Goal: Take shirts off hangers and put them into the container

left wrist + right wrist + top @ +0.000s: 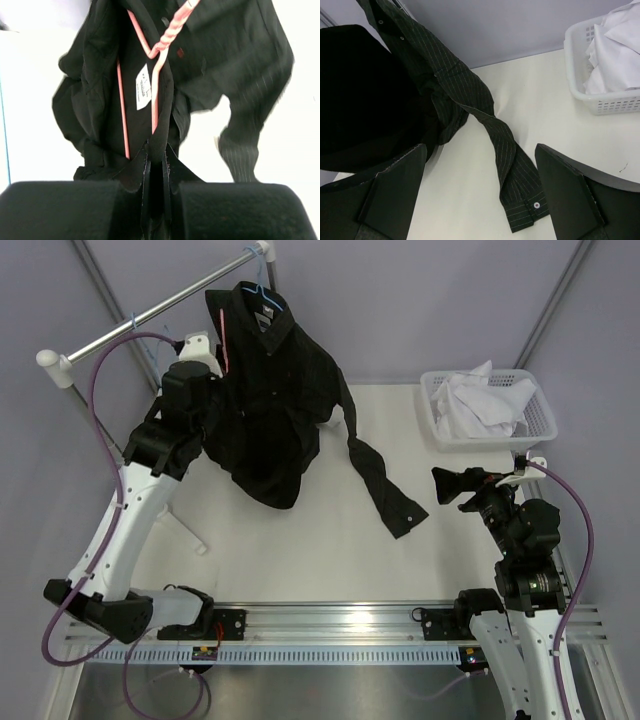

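My left tool is clamped on the black shirt beside the pink hanger (up by the rail). My right tool stands apart. The sleeve runs lengthwise toward it across the bench, and the basket lies farther right.

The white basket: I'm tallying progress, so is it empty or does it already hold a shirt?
Not empty: a crumpled white shirt fills the basket, rising above its rim.
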Robot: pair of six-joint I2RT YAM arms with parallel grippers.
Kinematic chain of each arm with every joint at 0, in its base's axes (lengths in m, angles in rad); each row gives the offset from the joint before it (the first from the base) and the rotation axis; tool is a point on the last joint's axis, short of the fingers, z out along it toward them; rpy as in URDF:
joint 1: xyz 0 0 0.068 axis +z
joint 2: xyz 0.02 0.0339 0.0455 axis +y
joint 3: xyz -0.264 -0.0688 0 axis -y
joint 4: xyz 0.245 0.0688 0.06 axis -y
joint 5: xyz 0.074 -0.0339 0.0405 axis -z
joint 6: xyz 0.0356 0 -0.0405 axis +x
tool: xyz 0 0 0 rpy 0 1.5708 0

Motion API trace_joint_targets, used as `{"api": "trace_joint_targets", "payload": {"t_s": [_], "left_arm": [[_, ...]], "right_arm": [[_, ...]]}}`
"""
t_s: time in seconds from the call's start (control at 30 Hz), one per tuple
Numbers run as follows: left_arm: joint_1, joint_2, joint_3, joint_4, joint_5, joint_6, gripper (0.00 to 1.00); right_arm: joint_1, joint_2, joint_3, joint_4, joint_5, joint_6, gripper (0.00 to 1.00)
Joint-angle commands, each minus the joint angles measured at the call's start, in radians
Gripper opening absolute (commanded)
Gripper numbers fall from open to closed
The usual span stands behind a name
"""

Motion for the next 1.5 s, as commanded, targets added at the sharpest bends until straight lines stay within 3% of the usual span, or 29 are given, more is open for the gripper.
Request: {"api": "trace_joint_targets", "payload": {"t_s": [0.0, 0.3, 0.57, 0.73, 0.97, 1.17, 1.47], "left_arm": [[-0.005, -0.086, 0.015, -0.030, 0.215, 0.051, 0.00], [-0.004, -0.130, 0.155, -0.110, 0.701, 0.096, 0.00], [-0.005, -0.147, 0.278, -0.110, 0.933, 0.080, 0.00], [-0.016, -0.138, 0.141, -0.110, 0.963, 0.129, 0.00], [-0.189, -0.035, -0.031, -0.107, 0.859, 0.243, 0.00], [-0.197, 0.048, -0.101, -0.019, 0.892, 0.212, 0.00], [-0.197, 0.045, -0.192, 0.025, 0.885, 0.221, 0.00]], "right_arm": [[0.014, -0.006, 0.008, 0.007, 0.013, -0.022, 1.00], [0.014, 0.006, 0.030, -0.006, 0.008, -0.042, 0.99], [0.013, 0.006, 0.019, 0.024, -0.045, -0.049, 0.99], [0.014, 0.014, 0.026, 0.035, -0.099, -0.054, 1.00], [0.013, 0.090, 0.045, 0.115, -0.251, -0.054, 0.99], [0.034, 0.176, 0.083, 0.171, -0.315, -0.060, 0.99], [0.293, 0.437, 0.243, 0.205, -0.161, -0.158, 0.98]]}}
